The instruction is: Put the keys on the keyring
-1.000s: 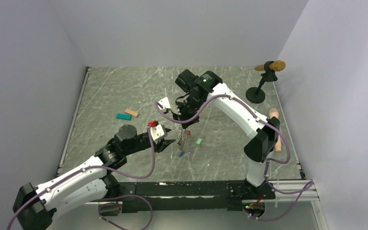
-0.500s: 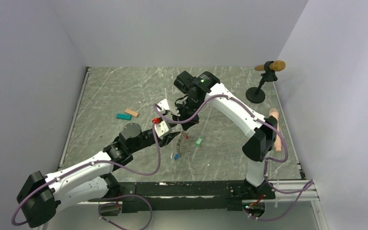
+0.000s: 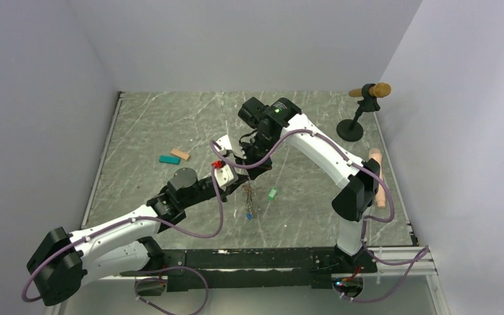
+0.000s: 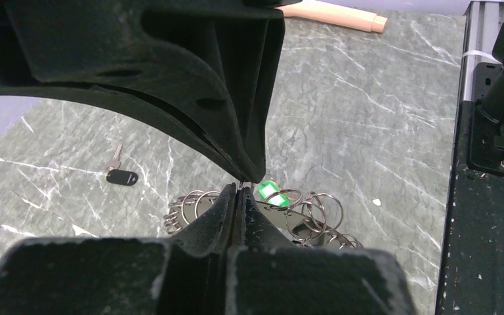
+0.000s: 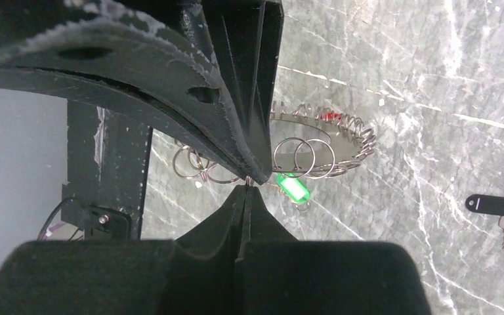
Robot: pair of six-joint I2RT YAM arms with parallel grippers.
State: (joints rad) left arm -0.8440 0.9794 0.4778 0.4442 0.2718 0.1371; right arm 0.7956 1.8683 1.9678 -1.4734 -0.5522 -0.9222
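Grey-green marbled tabletop [image 3: 151,125], veined white, enclosed by plain pale walls: left wall [image 3: 39,98], back wall [image 3: 249,39], right wall [image 3: 459,131]. A metal strip [image 3: 102,164] edges its left side; an aluminium rail [image 3: 400,261] runs along the near edge. Lighting is even and soft.

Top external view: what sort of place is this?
Probably a lab test cell: plain white walls box in a marble-patterned table, and a black stand holds a wooden peg at its far right corner.
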